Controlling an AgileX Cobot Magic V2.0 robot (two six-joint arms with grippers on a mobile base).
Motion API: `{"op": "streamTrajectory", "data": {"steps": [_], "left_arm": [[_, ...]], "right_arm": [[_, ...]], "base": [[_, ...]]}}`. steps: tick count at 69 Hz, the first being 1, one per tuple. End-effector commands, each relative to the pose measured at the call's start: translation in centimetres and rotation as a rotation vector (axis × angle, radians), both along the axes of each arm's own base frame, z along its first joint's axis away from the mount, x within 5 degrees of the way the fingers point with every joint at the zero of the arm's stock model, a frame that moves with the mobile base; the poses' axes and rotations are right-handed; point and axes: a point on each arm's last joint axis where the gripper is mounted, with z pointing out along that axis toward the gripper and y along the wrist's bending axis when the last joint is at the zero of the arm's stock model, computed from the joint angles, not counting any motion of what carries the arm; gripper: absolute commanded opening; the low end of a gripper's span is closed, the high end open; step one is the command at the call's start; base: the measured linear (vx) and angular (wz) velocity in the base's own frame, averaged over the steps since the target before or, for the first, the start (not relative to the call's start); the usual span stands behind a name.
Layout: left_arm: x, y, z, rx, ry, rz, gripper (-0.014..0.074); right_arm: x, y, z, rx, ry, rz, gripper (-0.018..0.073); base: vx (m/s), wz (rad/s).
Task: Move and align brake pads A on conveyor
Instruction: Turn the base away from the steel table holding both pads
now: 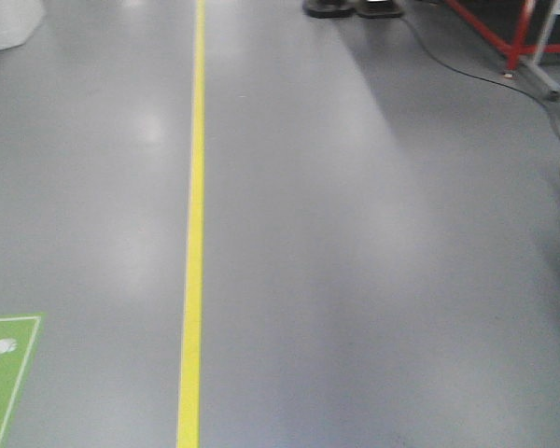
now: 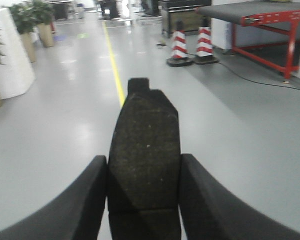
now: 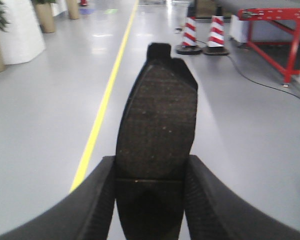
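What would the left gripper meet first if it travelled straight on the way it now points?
Nothing close: beyond the brake pad held in the left gripper lies only open grey floor by the yellow line. Depth is unclear.

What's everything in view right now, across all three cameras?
brake pads A: two, dark grey-brown, one clamped in each gripper
conveyor: one, dark belt on red frame, far right
traffic cones: two, red-and-white, beside the conveyor
floor line: one, yellow, running ahead
floor sign: one, green, front view's lower left
cable: one, dark, on floor near the conveyor
potted plants: at least two, green in tan pots, far left by white column
left gripper: one, black, shut on a pad
right gripper: one, black, shut on a pad
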Motion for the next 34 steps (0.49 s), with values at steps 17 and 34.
{"op": "streamTrajectory", "data": {"steps": [17,34], "left_arm": [[0.01,0.01,1.7,-0.017,-0.109,0.001,-0.0006],[0.01,0.01,1.7,-0.017,-0.109,0.001,-0.0006]], "right_arm": [[0.06,-0.05,1.62,0.001,-0.109,-0.008,-0.0006],[0.06,-0.05,1.61,0.001,-0.108,-0.007,-0.0006]], "base": [[0.05,0.36],[0.17,0.19]]}}
